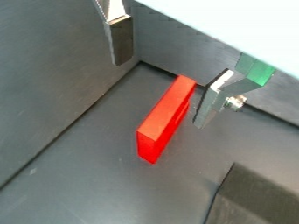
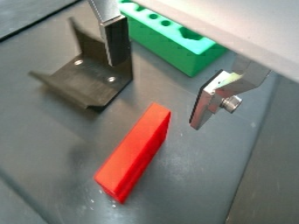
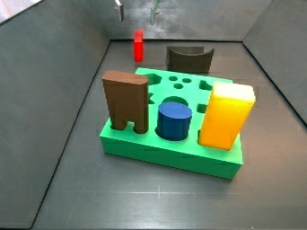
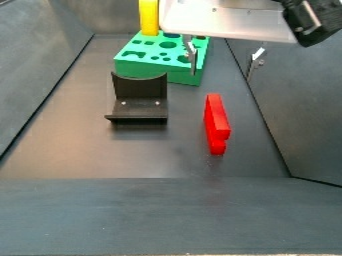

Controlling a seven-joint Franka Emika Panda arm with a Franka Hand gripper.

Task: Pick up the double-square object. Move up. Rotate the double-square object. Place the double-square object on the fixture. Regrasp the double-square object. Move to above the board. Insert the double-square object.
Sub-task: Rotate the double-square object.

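The gripper hangs wide open and empty above the red double-square object, its 2 fingers clear of it, the object lying on the dark floor near a side wall, between fixture and wall, board beyond.

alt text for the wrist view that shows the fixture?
The gripper hangs open above the double-square object, a slim red block lying on its long narrow edge on the dark floor, untouched. The dark L-shaped fixture and a corner of the green board lie beyond it.
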